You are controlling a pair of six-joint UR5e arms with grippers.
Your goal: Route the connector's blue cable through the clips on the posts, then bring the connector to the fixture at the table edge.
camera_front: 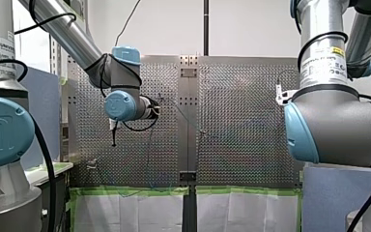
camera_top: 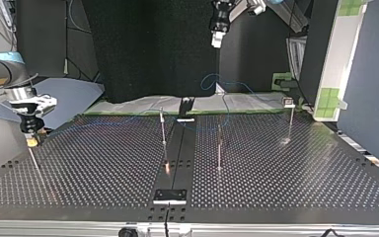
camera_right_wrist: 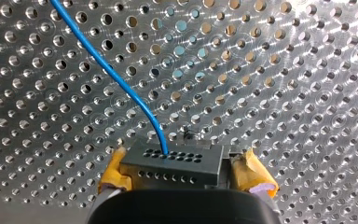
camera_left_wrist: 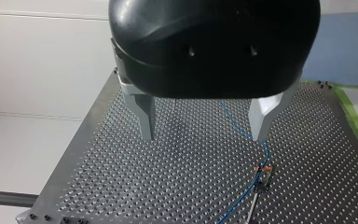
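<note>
Connector (camera_right_wrist: pixel 172 163), trailing one blue cable (camera_right_wrist: pixel 107 70), sits clamped between my right fingers (camera_right_wrist: pixel 256 175); my left fingers (camera_left_wrist: pixel 144 116) spread wide.

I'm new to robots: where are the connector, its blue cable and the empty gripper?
connector (camera_right_wrist: pixel 172 168): right wrist view, its dark holed face.
blue cable (camera_right_wrist: pixel 103 64): right wrist view, mid-length, ahead of the connector.
left gripper (camera_left_wrist: pixel 204 137): left wrist view, midway between its open fingertips.

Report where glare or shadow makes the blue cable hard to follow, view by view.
Wrist views: even light, the thin blue cable plain. Front view: the perforated metal table shimmers, nearly swallowing the cable. Top view: thin metal posts cast bright reflections on the table; the cable is faint.
</note>
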